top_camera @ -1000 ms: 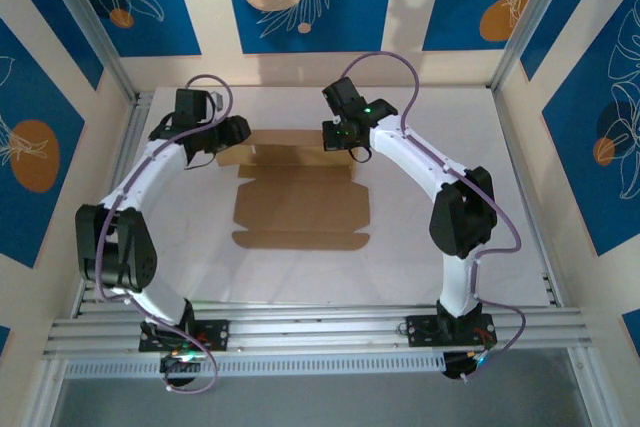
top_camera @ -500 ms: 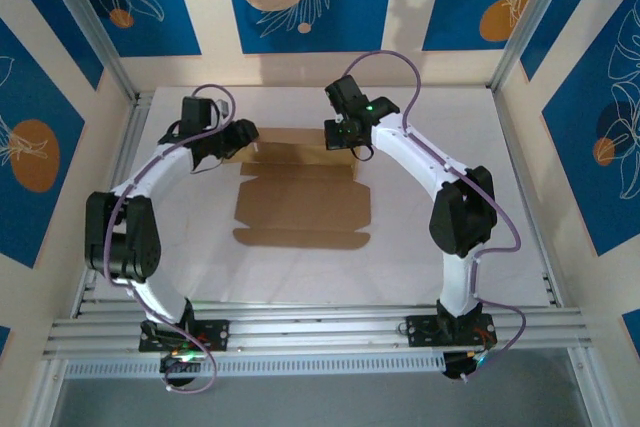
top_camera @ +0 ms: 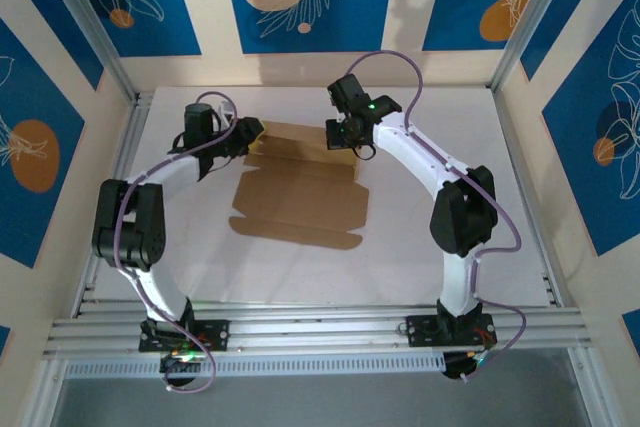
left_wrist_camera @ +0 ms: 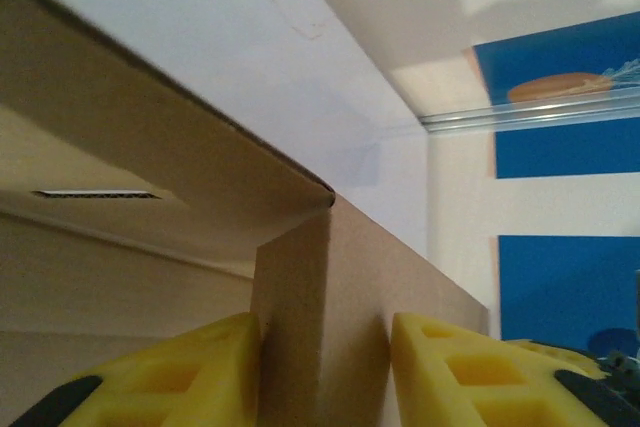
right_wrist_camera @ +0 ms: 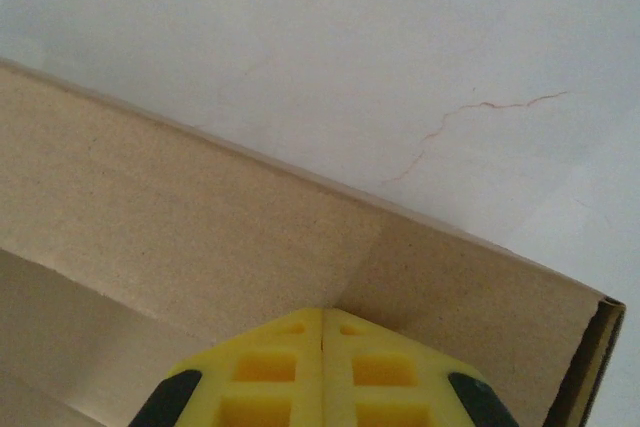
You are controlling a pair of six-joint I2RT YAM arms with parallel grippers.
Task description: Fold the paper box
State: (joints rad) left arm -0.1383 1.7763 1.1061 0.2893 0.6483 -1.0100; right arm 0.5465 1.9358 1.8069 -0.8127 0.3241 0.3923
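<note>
Reaching in from the near-left base, the left arm (top_camera: 150,182) bends toward the far-left corner of the paper box (top_camera: 300,202), w/ the left hand (top_camera: 247,135) right at that corner. Left wrist view: both yellow fingers (left_wrist_camera: 200,367) sit apart on either side of an upright brown flap (left_wrist_camera: 320,297), so the hand is closing on the flap, not yet pinching it. A 2nd panel meets the flap at a corner above, and a narrow slot (left_wrist_camera: 95,194) is cut in the panel to the left.

Mid-bench, the box is a plain brown die-cut sheet. Its main panel lies flat on the white bench (top_camera: 400,257), a bit skewed, w/ the near-right corner nearer the arm bases than the near-left. The far strip runs between the 2 hands and looks raised; can't tell how steep.

Right of that, the right hand (top_camera: 345,137) is at the far-right end of the strip. Right wrist view: its yellow fingers (right_wrist_camera: 270,367) are pressed together, nothing seen between them, tips over a cardboard wall; contact can't be told. Beyond the wall is bare bench w/ a thin reddish line (right_wrist_camera: 480,107). The right arm (top_camera: 440,172) arcs back to its near-right base
</note>
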